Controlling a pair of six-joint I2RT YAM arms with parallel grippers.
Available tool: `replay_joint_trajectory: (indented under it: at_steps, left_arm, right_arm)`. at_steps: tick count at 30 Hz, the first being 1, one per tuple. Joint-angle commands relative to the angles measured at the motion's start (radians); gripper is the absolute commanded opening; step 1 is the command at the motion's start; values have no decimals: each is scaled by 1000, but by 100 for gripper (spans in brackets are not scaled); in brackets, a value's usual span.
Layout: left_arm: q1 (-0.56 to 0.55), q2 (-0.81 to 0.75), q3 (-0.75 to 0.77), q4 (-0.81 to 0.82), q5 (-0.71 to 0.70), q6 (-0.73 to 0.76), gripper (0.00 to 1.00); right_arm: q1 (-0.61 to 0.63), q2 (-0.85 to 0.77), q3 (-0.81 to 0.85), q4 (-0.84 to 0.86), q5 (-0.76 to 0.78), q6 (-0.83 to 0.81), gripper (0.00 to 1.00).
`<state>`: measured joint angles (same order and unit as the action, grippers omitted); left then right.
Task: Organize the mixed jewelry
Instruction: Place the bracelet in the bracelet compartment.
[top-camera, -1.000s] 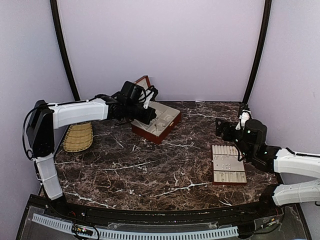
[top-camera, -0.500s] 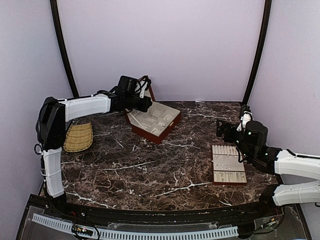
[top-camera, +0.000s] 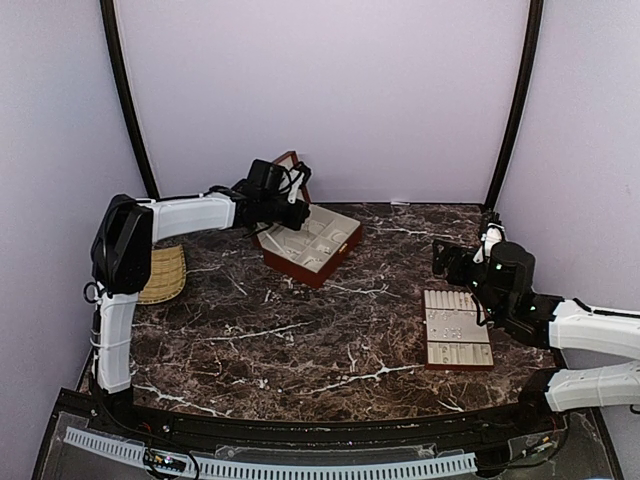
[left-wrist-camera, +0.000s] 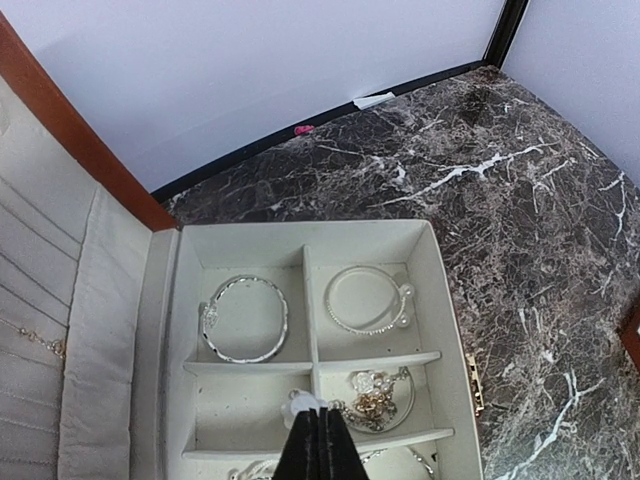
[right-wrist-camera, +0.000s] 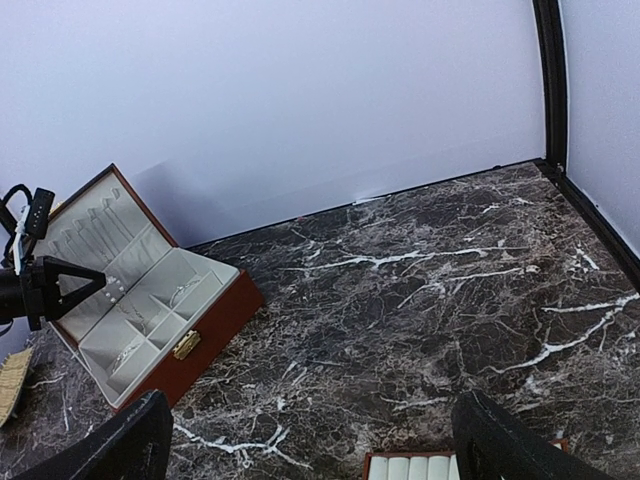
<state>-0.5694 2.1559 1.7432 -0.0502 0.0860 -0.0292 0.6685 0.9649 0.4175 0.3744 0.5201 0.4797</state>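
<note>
The red-brown wooden box (top-camera: 322, 262) lies open at the back, showing its cream compartments (left-wrist-camera: 250, 400). In them lie a silver bangle (left-wrist-camera: 245, 318), a pearl-tipped bracelet (left-wrist-camera: 368, 300) and a gold and pearl cluster (left-wrist-camera: 380, 398). My left gripper (left-wrist-camera: 322, 415) hovers over the box's dividers, shut, with a small whitish jewelry piece (left-wrist-camera: 298, 402) pinched at its tips. From the right wrist view it (right-wrist-camera: 100, 280) hangs beside the lid. My right gripper (right-wrist-camera: 315, 450) is open and holds nothing, above the far end of the cream slotted tray (top-camera: 457, 330).
A woven straw mat (top-camera: 165, 272) lies at the left edge behind my left arm. The box lid (left-wrist-camera: 60, 300) stands up with a fine chain on its lining. Dark rods and pale walls close in the back. Marble table (top-camera: 300, 340) between box and tray.
My left arm has swung back, carrying its gripper from over the box's middle toward the lid side. The right arm has not moved.
</note>
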Motion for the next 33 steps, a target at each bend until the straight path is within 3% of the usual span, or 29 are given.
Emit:
replay_joint_trajectory:
  at_steps: [1,23,29,33]
  left_arm:
    - [11,13,32,16,-19,23,0]
    - [31,149,136,1,-61,103,0]
    - [33,164,150,-14,-74,108,9]
    - [33,163,155,-27,-65,98,31]
  right_arm:
    - [-4,0,-14,12,6,13,99]
    - [-4,0,-9,-9,9,23,98]
    - [-4,-3,-9,-17,17,23,98]
    - [-4,-5,1,-32,18,24,98]
